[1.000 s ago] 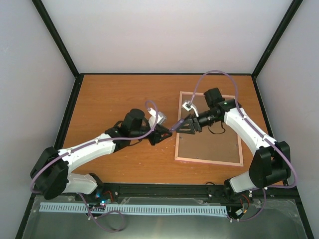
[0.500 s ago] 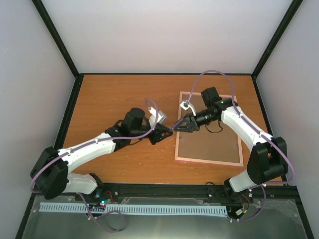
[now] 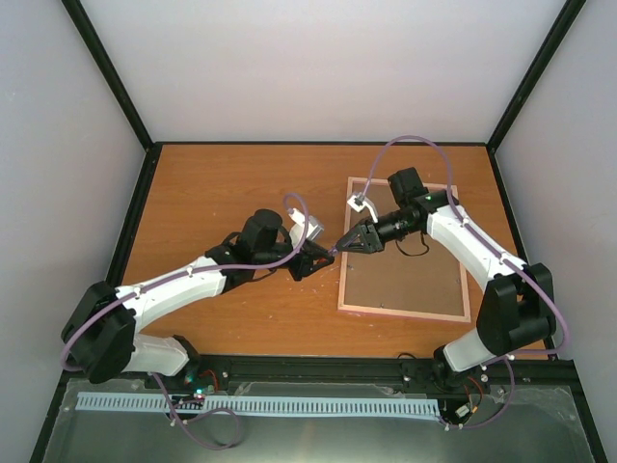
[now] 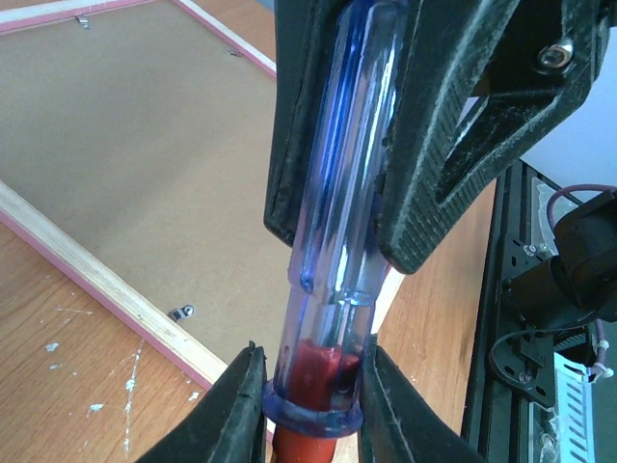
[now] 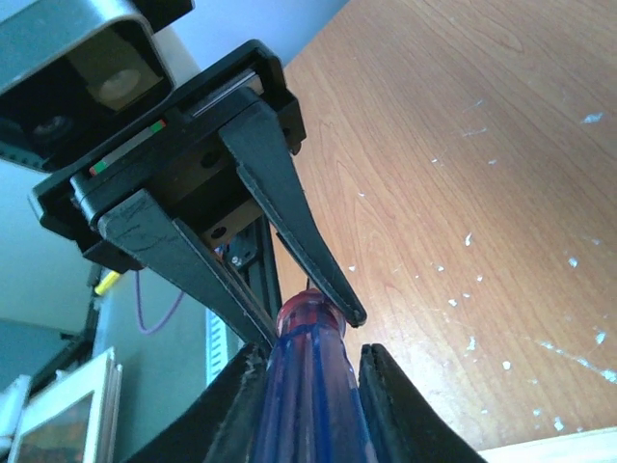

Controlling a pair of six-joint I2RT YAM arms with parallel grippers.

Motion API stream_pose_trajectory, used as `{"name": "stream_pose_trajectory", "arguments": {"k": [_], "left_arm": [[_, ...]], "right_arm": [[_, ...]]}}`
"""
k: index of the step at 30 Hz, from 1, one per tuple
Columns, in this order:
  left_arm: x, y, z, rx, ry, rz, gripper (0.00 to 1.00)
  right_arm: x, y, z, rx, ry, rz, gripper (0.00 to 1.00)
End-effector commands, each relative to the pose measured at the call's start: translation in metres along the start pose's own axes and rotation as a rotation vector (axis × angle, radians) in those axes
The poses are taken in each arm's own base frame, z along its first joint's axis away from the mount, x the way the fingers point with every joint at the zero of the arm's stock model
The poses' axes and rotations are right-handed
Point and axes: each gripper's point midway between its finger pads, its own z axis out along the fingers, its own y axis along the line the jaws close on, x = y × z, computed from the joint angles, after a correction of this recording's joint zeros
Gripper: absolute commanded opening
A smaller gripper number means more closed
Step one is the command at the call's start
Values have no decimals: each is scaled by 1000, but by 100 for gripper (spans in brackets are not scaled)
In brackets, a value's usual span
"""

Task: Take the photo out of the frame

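Where the two arms meet above the orange-brown wooden table [image 3: 212, 193], a small screwdriver with a clear blue-violet plastic handle and a red inner end [image 4: 337, 174] is held off the surface between both grippers, level with the left rail of the frame. The left gripper [image 4: 310, 386] has its jaws closed on the flared collar at the red end of the handle, one finger pressed against each side. The right gripper [image 4: 333, 241], coming from the opposite side, has its ridged black jaws closed on the clear middle of the same handle, both pads touching the plastic. From above, the two sets of fingertips stand almost nose to nose, with only a short stretch of the tool between them. The large rectangular picture frame with thin pink rails [image 3: 400, 311] lies flat and back-up by the table's right edge, reaching toward the near right corner; its brown hardboard panel faces up inside pale wood edging. A small metal clip [image 4: 178, 312] sits at the rail closest to the left wrist camera. Neither gripper touches the frame.
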Motion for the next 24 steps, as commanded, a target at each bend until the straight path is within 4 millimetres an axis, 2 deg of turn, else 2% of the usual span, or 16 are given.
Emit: {"name": "stream_pose_trajectory", "arguments": {"k": [1, 3, 4, 6, 7, 9, 11, 14, 16, 18, 21, 24], "left_arm": [[-21, -9, 0, 18, -36, 51, 1], [-20, -5, 1, -1, -35, 39, 6], [-21, -1, 2, -20, -35, 27, 19], [-23, 11, 2, -91, -40, -39, 50], [-24, 20, 2, -137, -47, -87, 56], [-21, 29, 4, -174, -62, -174, 58], [-8, 40, 11, -211, -49, -287, 55], [13, 57, 33, -311, 12, -380, 50], [24, 63, 51, -393, 77, -385, 50], [34, 69, 69, -448, 132, -405, 51], [52, 86, 84, -531, 201, -460, 51], [54, 102, 93, -603, 198, -478, 51]], "right_arm": [[-5, 2, 0, 15, -2, -33, 18], [-5, 1, -3, 33, -1, -37, 10], [-4, 0, -5, 47, -4, -38, 7], [-5, -7, -18, 96, -26, -34, 3], [-6, -13, -29, 126, -52, -29, 3], [-8, -29, -61, 211, -137, -13, 3], [-5, -51, -97, 341, -224, 9, 3], [18, -85, -138, 572, -324, 73, 3], [32, -98, -163, 703, -409, 107, 3], [37, -99, -181, 790, -471, 102, 3], [31, -91, -206, 904, -523, 63, 3], [28, -83, -207, 904, -548, 28, 3]]}}
